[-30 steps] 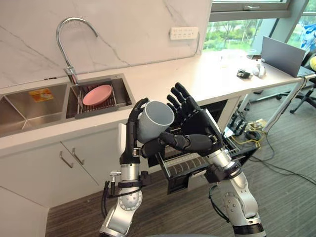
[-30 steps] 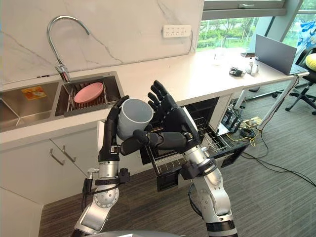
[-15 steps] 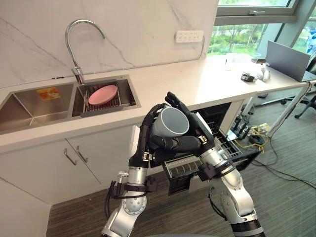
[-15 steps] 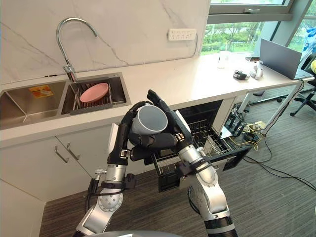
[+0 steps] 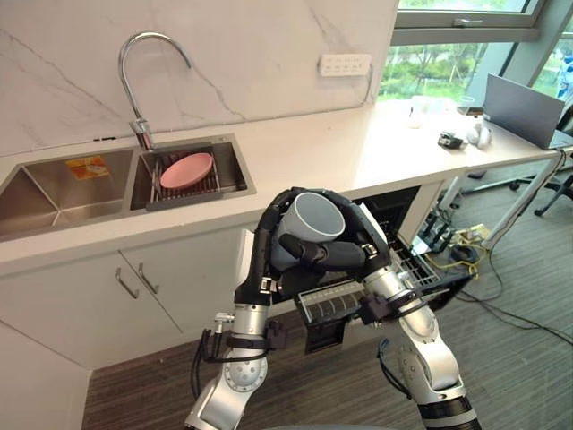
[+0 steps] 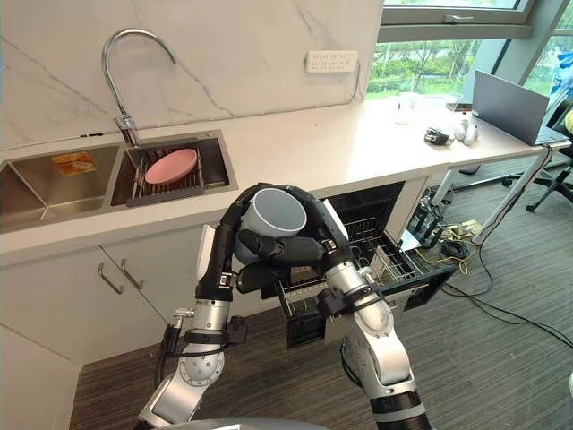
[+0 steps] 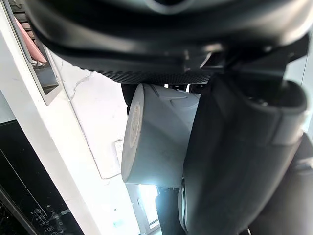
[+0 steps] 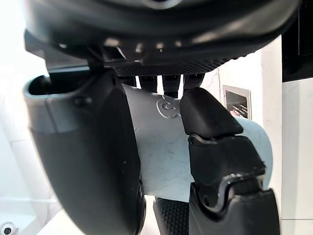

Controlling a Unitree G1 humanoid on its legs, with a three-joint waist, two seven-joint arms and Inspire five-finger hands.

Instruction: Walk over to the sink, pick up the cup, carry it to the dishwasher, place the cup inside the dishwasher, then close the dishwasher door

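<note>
Cup [image 5: 309, 224] is out of the sink [image 5: 54, 193], held mid-air before the bench, with left hand [image 5: 265, 251] and right hand [image 5: 369, 244] fingers curled round it above the open dishwasher [image 5: 398, 206]. Placing it inside and closing the door are not yet done.

White counter [image 5: 340, 152] — sink [image 5: 54, 193] set in, pink plate [image 5: 186, 170] on its rack [image 5: 172, 193]
</note>
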